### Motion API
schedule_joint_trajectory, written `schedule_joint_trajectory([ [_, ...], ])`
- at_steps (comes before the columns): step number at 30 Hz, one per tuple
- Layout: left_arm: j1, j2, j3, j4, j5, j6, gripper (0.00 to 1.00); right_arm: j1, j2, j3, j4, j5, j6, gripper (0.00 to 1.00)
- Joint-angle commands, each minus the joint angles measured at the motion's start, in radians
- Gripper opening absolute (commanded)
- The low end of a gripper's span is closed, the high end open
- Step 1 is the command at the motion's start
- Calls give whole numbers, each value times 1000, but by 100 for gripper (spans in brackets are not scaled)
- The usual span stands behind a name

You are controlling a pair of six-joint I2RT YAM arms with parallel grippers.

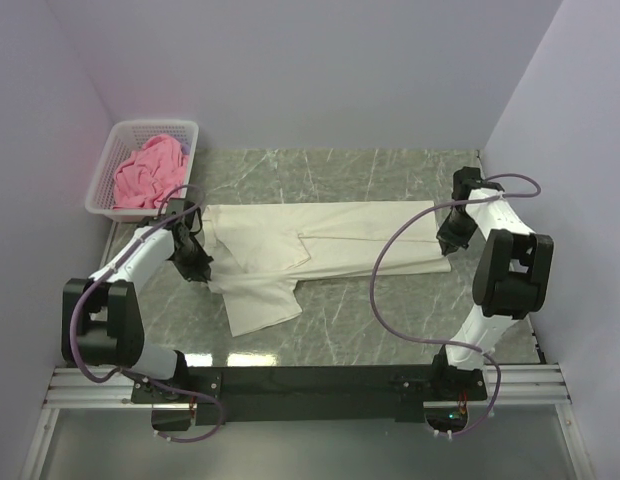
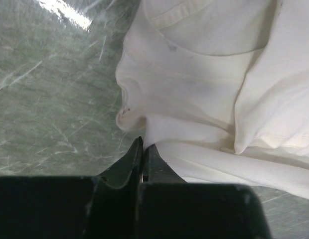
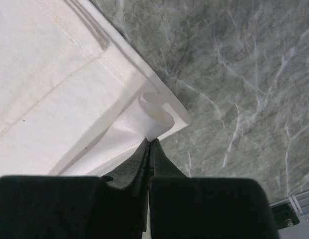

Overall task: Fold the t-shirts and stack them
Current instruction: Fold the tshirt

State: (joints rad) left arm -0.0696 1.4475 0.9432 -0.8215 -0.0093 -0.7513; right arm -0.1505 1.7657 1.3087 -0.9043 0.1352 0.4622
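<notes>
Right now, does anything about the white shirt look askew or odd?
The cream-white shirt lies stretched across the table, but one sleeve sticks out toward the near edge, and the corner pinched by the right gripper is curled into a roll.

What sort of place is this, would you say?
Likely a robot lab test cell: plain walls enclose a marble-patterned table, with the left arm and right arm mounted on a metal rail.
</notes>
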Motion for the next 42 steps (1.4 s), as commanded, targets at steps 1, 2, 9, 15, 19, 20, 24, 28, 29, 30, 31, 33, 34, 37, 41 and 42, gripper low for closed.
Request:
schedule_joint_trajectory([
  [1,21,22,54,13,-61,38,1,-4,27,50,41,63,-16,0],
  [2,21,27,58,16,-63,38,1,-3,34,52,42,63,-16,0],
  [9,22,63,71,36,-63,38,1,-3,72,58,62,61,-13,0],
  [15,21,63,63,50,-67,27,1,-3,98,78,70,44,-8,6],
  [19,22,67,68,58,-72,26,3,-3,123,110,76,27,0,10],
  [20,22,68,69,64,-70,23,5,-3,127,118,74,21,4,13],
  [24,22,76,77,74,-63,27,12,-1,146,159,88,-14,18,29],
  [28,22,42,95,81,-72,26,33,8,121,176,122,-51,27,41],
  [29,22,30,103,84,-72,32,44,12,111,179,127,-65,29,47],
  [30,22,7,108,84,-72,35,49,22,95,172,136,-74,27,50],
  [31,21,-8,111,85,-72,38,54,43,59,163,159,-80,27,53],
  [33,21,-57,106,85,-69,50,71,74,20,127,183,-108,17,61],
  [34,19,-77,101,78,-70,50,77,92,-24,110,209,-120,15,62],
  [37,13,-157,51,53,-49,44,91,218,-102,35,254,-166,-5,64],
  [41,-25,-262,-85,33,-29,8,91,432,-192,-89,341,-253,36,63],
  [42,-36,-298,-112,32,-11,-3,91,465,-205,-138,366,-281,49,61],
])
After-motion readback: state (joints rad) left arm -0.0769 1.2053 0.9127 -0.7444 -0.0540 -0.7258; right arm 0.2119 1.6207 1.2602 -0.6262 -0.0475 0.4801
